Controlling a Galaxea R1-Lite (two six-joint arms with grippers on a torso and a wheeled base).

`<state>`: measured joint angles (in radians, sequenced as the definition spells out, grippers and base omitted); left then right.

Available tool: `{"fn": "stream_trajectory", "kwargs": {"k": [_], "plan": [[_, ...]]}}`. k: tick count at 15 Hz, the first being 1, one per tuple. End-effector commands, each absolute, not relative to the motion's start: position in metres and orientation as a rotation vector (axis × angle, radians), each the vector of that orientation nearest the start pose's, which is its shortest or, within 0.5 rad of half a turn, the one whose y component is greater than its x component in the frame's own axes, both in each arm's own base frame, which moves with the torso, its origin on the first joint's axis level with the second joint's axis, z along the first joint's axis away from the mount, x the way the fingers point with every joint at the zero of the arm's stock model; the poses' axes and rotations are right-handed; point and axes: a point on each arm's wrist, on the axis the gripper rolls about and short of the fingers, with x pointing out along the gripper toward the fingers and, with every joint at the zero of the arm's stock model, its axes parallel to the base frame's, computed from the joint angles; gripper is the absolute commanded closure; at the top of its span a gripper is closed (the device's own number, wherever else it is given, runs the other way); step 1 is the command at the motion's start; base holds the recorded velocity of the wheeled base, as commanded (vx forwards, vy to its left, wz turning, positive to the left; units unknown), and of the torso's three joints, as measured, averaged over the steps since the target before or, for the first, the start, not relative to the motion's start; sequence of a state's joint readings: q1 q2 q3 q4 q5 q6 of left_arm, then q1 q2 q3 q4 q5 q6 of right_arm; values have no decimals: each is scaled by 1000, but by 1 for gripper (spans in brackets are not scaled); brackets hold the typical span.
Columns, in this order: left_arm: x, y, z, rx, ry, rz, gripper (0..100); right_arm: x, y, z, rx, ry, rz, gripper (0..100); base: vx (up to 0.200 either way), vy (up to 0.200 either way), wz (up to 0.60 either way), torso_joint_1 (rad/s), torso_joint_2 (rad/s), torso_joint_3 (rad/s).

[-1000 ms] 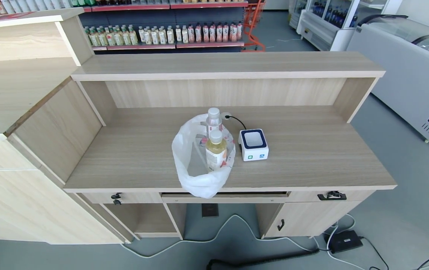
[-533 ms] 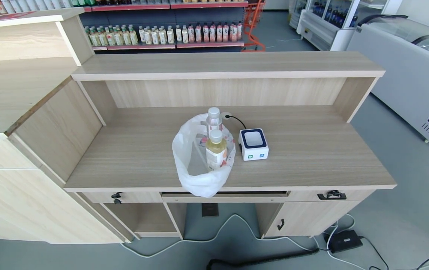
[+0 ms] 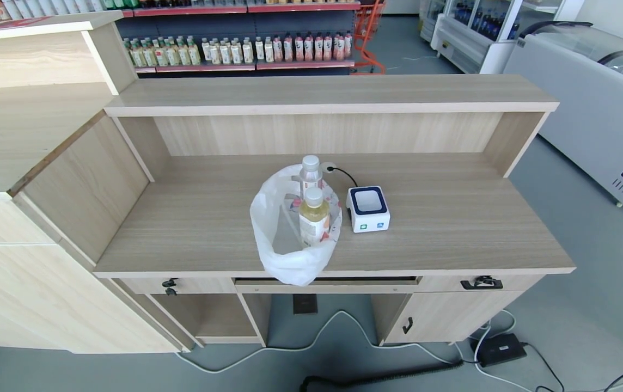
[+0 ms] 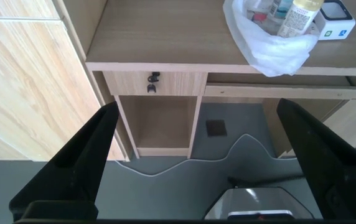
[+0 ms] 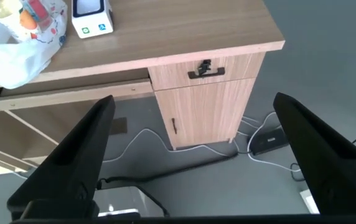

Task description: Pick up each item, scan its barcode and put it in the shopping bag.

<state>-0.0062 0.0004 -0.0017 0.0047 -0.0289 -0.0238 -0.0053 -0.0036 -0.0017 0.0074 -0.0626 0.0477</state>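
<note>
While both arms are held high in front of the checkout counter [image 3: 453, 218], the left gripper [image 4: 196, 106] and the right gripper [image 5: 193, 98] each show dark fingers spread wide, with nothing between them. On the wooden top a white shopping bag [image 3: 284, 256] stands open near the front edge, its lower side drooping a little over the lip. Two bottles stand upright inside it. A yellow tea bottle [image 3: 313, 218] with a pale cap is toward the front, and a clear bottle [image 3: 310, 173] with a white cap is just behind it. Just beside the bag, on the robot's right, sits the white barcode scanner [image 3: 367, 209], its dark-framed window facing up. A black cable [image 3: 344, 175] curls away from its back. Under the counter top on that side, a black handle [image 3: 482, 282] marks a drawer front.
</note>
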Motion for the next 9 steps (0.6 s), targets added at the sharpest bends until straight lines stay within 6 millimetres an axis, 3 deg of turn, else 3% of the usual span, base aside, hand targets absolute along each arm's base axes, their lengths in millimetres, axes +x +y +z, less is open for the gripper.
{"fn": "stream_trajectory", "kwargs": {"k": [1, 9], "plan": [[-23, -1, 75, -25, 4, -35, 0, -23, -1, 75, 43, 6, -69, 0, 0, 0, 0, 0, 0, 0], [-23, -1, 75, -25, 4, -35, 0, -23, -1, 75, 46, 6, -68, 0, 0, 0, 0, 0, 0, 0]]}}
